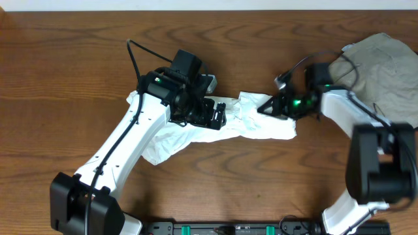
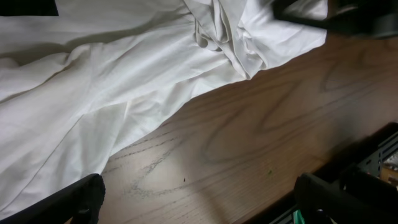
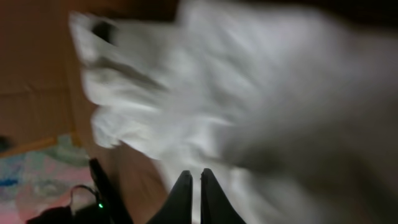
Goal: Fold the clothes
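A crumpled white garment (image 1: pixel 196 134) lies stretched across the middle of the wooden table; it fills the top left of the left wrist view (image 2: pixel 93 93) and most of the blurred right wrist view (image 3: pixel 249 93). My left gripper (image 1: pixel 214 115) hovers over the garment's middle, its fingers wide open and empty (image 2: pixel 199 202). My right gripper (image 1: pixel 266 106) is at the garment's right end. Its fingers (image 3: pixel 197 175) are pressed almost together over the cloth; I cannot tell whether any fabric is pinched between them.
A khaki garment (image 1: pixel 382 62) lies bunched at the back right corner, partly under the right arm. A black rail (image 1: pixel 228 228) runs along the table's front edge, also in the left wrist view (image 2: pixel 373 168). Cables loop above both arms.
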Tool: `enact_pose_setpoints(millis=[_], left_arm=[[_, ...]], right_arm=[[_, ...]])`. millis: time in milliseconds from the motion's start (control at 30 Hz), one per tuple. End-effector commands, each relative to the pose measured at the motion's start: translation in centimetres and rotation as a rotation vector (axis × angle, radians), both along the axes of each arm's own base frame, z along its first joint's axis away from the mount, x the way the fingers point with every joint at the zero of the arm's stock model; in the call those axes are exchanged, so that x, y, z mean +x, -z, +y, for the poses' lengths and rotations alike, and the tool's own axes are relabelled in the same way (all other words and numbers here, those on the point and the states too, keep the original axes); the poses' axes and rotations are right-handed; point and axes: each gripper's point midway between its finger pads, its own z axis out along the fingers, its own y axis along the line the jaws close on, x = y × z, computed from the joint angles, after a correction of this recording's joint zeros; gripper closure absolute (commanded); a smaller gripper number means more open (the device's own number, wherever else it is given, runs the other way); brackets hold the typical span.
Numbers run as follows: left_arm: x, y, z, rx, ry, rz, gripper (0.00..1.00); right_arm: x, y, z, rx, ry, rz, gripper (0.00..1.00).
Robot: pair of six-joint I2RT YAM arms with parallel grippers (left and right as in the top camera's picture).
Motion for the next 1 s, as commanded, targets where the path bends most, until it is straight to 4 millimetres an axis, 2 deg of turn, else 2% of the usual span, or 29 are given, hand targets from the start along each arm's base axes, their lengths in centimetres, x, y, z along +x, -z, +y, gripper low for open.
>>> enact_pose_setpoints(millis=[0, 100, 233, 367, 600, 667, 733, 800, 867, 967], left_arm=[[0.0, 0.0, -0.2, -0.007, 0.006, 0.006, 0.01], [0.2, -0.1, -0.3, -0.010, 0.006, -0.002, 0.01], [0.4, -0.1, -0.4, -0.015, 0.006, -0.011, 0.01], [0.4, -0.1, -0.4, -0.015, 0.006, -0.011, 0.01], [0.4, -0.1, -0.4, -0.015, 0.006, -0.011, 0.01], [0.4, -0.1, -0.4, -0.015, 0.006, -0.010, 0.01], [0.4, -0.1, -0.4, -0.015, 0.006, -0.011, 0.01], [0.4, -0.1, -0.4, -0.015, 0.005, -0.011, 0.01], [0.4, -0.1, -0.4, -0.015, 0.005, -0.011, 0.01], [0.4, -0.1, -0.4, -0.015, 0.005, -0.011, 0.01]], right_arm=[[0.7, -4.4, -0.5, 0.044, 0.001, -0.133, 0.85], [1.0, -4.3, -0.8, 0.023, 0.007, -0.146, 0.83], [0.9, -2.5, 0.1, 0.007, -0.028, -0.132, 0.83], [0.8, 0.0, 1.2, 0.007, -0.059, -0.095, 0.83], [0.5, 5.5, 2.2, 0.004, -0.087, -0.009, 0.86], [0.4, 6.2, 2.1, 0.002, -0.085, 0.004, 0.88], [0.6, 6.1, 1.9, -0.001, -0.079, 0.000, 0.89], [1.0, 5.1, 1.6, 0.000, -0.070, -0.027, 0.90], [1.4, 3.4, 1.3, 0.001, -0.061, -0.065, 0.90], [1.8, -0.2, 0.8, 0.003, -0.047, -0.139, 0.90]])
